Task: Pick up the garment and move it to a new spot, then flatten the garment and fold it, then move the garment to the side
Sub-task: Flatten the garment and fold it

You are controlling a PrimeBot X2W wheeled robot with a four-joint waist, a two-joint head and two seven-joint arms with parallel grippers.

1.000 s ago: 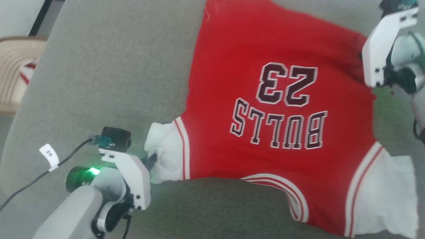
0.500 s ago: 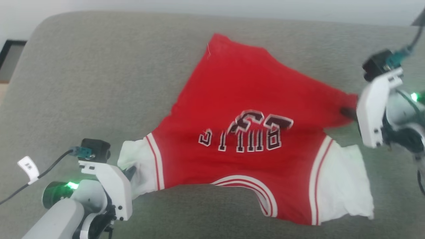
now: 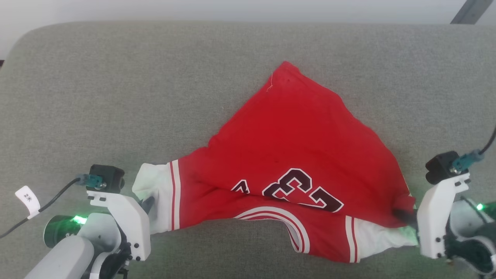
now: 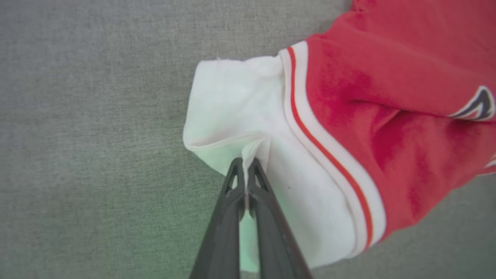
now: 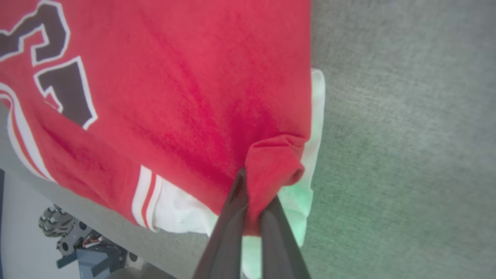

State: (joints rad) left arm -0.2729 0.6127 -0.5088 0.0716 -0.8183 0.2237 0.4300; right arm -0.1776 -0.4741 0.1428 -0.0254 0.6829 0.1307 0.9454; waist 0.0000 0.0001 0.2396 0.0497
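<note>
The jersey (image 3: pixel 302 139) lies on a grey cushion (image 3: pixel 116 77), red side up and doubled over on itself. Its far corner points toward the cushion's back edge, and its near edge runs between the two arms. A crease hides part of the black numerals (image 3: pixel 302 190), and the striped neck trim (image 3: pixel 288 224) curves along the near edge.

The left gripper (image 3: pixel 149 201) sits at the jersey's left end. In the left wrist view, the left gripper (image 4: pixel 245 162) has its fingers pressed together on a pinched ridge of the white sleeve (image 4: pixel 232 112). That sleeve lies just outside the red-and-white stripe.

The right gripper (image 3: pixel 401 214) is at the jersey's right end. In the right wrist view, the right gripper (image 5: pixel 254 190) is clamped on a bunched red corner, with red cloth showing between its fingers. This corner is folded over the right white sleeve (image 3: pixel 378 238), which shows beneath and beside it. Both held ends are low, at or just above the cushion.
</note>
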